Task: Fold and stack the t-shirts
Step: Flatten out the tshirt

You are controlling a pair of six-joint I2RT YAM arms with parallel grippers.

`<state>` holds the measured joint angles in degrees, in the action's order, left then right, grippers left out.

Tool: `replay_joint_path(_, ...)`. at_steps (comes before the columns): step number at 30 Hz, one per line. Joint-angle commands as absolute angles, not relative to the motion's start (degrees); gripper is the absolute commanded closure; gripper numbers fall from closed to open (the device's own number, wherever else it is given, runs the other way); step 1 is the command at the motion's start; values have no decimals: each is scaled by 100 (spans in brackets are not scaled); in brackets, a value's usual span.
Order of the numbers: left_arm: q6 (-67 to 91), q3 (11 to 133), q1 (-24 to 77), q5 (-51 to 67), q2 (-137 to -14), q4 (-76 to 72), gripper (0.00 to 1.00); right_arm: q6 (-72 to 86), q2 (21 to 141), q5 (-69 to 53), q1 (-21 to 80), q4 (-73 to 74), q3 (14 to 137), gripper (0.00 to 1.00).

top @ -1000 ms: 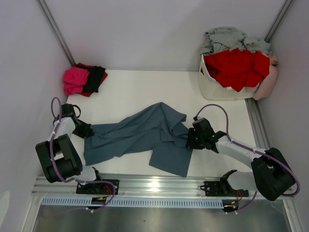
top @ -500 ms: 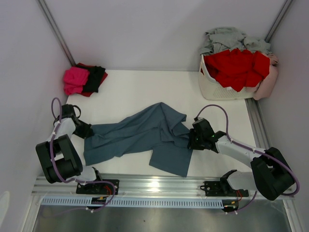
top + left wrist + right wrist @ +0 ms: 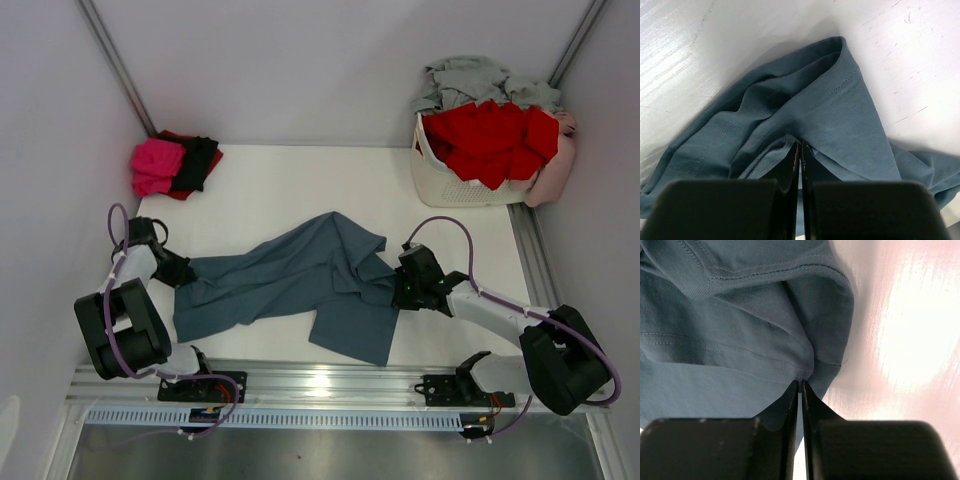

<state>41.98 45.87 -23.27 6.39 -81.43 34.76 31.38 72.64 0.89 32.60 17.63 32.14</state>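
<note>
The soft, slate blue-grey cotton t-shirt (image 3: 300, 285) lies rumpled across the middle of the matt white table (image 3: 300, 185). It is held at both ends, probably so it can be stretched flat for folding. The left gripper (image 3: 800, 150) is clamped together on a bunched, stitched hem at the shirt's left edge. The right gripper (image 3: 800, 387) pinches a hemmed fold at its right edge. Folded magenta, black and red shirts (image 3: 175, 165) sit stacked at the far left. More red and pale grey shirts (image 3: 490, 135) are heaped in the white lattice plastic basket (image 3: 445, 190) at the far right.
</note>
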Motion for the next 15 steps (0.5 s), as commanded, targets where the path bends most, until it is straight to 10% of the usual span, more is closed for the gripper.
replay_joint_path(1,4140,4570,-2382,773,-7998,3349,99,3164,7207,132,3243,1591,3217,92)
replay_joint_path(15,4201,4667,-2364,721,-7481,3226,99,2699,7383,552,3243,2012,4033,100)
